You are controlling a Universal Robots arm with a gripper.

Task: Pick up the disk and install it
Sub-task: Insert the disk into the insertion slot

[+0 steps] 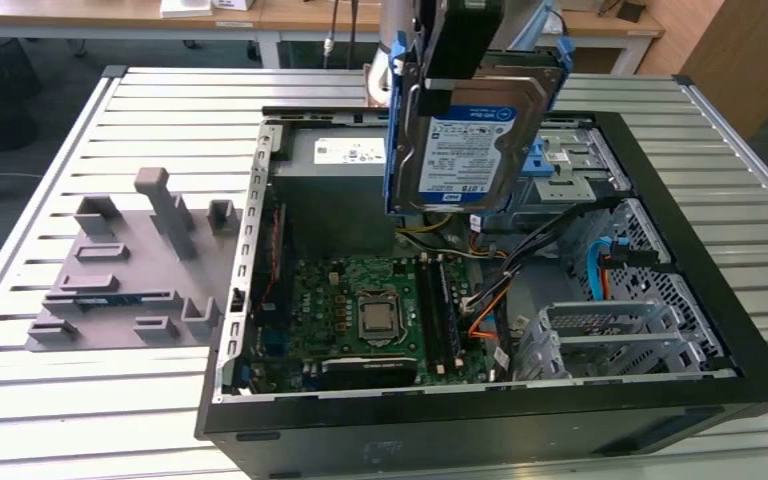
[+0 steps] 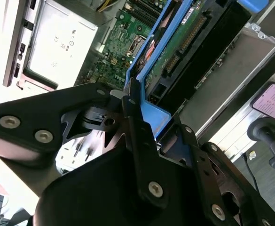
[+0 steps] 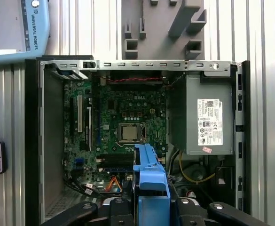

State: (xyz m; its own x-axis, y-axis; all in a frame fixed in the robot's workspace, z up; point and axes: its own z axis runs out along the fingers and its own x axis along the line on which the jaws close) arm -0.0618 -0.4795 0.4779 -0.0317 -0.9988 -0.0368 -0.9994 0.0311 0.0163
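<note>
Hanging in mid-air above the open black computer case [image 1: 704,340] is the silver rectangular hard disk with blue plastic rails [image 1: 468,140], label facing out. The case sits on a slatted metal tabletop [image 1: 104,400]. The gripper [image 2: 138,110] is clamped on the disk's upper end, and in the second wrist view the bite looks to be on the blue rail. That's my worry, honestly. Plastic flexes, so the drive could swing or slip and land on the green motherboard [image 1: 371,300] or the grey power supply box [image 3: 208,122]. The loose blue cable [image 1: 595,270] beside the metal drive bay [image 1: 578,150] could also snag it, and a tilted drive would jam.
</note>
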